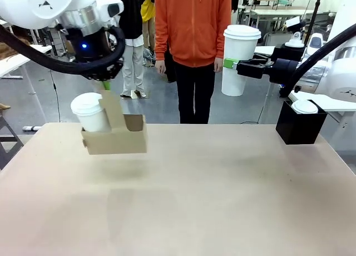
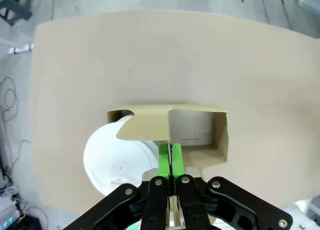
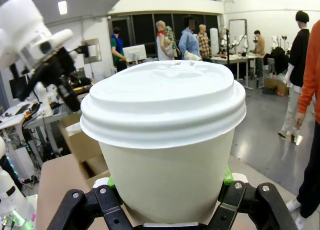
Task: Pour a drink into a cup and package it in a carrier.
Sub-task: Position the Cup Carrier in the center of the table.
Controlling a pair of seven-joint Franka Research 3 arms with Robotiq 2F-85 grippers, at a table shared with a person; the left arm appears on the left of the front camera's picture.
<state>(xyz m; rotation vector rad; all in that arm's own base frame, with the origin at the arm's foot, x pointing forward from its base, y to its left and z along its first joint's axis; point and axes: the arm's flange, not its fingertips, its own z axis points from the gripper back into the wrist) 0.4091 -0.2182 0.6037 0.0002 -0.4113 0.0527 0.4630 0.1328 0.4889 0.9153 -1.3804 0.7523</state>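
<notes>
We saw left pincer [image 1: 105, 84] clenched on carrier [image 1: 119, 138] handle panel, carrier hanging above surface [image 1: 194, 195]: lidded cup [image 1: 89, 112] in one pocket, other pocket empty. Right pincer [image 1: 232, 63] grasped second lidded cup [image 1: 240, 44] aloft.

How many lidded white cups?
2. One cup in the carrier that the left gripper holds; one cup in the right gripper. White lid on the black box may cap a third.

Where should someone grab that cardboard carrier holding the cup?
By the upright handle panel in the middle of the carrier, coming from above: it is thin and flat, rising between the two pockets, so the jaws can pinch it clear of the cup.
</notes>
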